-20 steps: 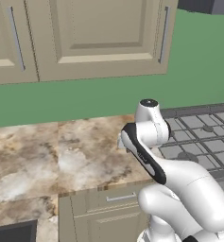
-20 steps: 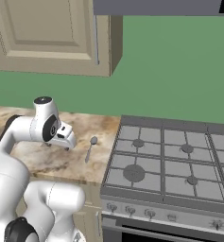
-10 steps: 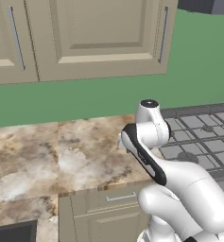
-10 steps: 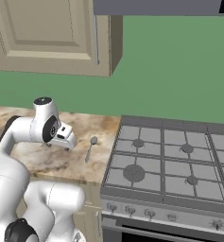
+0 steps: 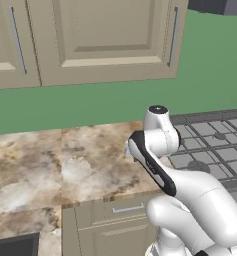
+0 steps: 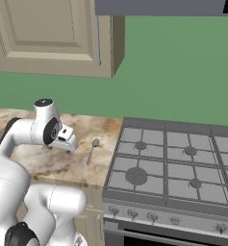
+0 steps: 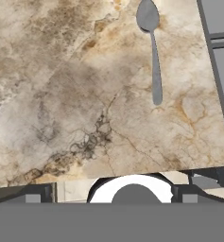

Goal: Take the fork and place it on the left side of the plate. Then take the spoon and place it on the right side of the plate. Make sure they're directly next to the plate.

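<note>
The spoon (image 6: 92,150), slim and grey, lies flat on the marble counter (image 6: 48,166) close to the stove's left edge, with its bowl toward the wall. In the hand view the spoon (image 7: 151,47) sits upper right of centre, bowl at the top. My gripper (image 6: 62,148) hovers over the counter a little left of the spoon, pointing down, open and holding nothing. Its dark fingertips (image 7: 38,194) stand wide apart at the bottom of the hand view. The fork and the plate are out of view.
A gas stove (image 6: 173,163) with grey grates adjoins the counter on the right. Beige wall cabinets (image 5: 105,35) hang above a green wall. A drawer front (image 5: 125,210) sits under the counter edge. Bare marble (image 5: 50,165) stretches to the left.
</note>
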Available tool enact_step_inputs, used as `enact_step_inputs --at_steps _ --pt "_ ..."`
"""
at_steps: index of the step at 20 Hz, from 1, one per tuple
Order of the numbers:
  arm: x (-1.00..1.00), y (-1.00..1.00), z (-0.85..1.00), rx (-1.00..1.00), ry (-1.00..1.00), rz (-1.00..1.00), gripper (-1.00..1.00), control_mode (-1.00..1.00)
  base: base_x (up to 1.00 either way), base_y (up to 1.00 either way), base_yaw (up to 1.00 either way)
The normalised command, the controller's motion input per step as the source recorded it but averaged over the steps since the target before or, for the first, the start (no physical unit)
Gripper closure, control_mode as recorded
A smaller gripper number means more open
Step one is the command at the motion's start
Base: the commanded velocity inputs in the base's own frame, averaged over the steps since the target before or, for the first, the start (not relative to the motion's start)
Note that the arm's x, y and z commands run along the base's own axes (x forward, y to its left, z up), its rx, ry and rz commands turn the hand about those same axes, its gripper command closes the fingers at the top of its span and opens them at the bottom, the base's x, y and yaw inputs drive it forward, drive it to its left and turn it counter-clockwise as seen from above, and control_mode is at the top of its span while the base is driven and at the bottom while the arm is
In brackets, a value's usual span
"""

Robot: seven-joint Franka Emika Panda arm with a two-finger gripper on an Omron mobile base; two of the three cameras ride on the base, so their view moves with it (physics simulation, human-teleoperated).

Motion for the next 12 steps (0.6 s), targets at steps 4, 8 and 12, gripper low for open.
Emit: enact_step_inputs --at_steps 4,8,12 --pt "-0.07 0.0 0.0 0.01 -0.03 0.0 -1.0 -1.0 0.0 0.0 0.0" --pt "0.09 -0.2 -0.1 0.0 -0.01 0.03 -1.0 -1.0 0.0 0.0 0.0" --pt "0.35 -0.44 -0.12 -0.01 -0.01 0.07 -1.0 -1.0 0.0 0.0 0.0"
